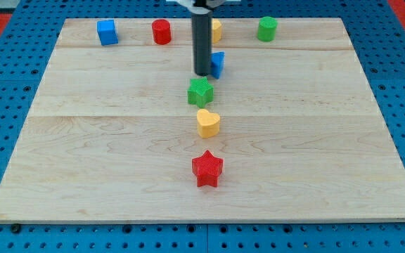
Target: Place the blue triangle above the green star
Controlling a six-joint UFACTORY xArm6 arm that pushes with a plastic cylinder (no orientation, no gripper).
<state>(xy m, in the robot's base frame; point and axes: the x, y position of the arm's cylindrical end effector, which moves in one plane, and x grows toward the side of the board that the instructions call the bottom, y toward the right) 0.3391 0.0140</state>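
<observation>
Nearest the camera, the pale wooden surface (pixel 83 176) carries a red plastic star (pixel 207 169), then a yellow plastic heart (pixel 208 122). Farther up, my tip (pixel 202 73) touches the left side of the small blue plastic triangle (pixel 218 64), which sits just above and right of the green plastic star (pixel 200 91). I have no fingers, just a rod.

blue triangle (pixel 219 63): partly hidden, shape unclear, toward view's top | green star (pixel 200 91): flat, just below-left of it
</observation>
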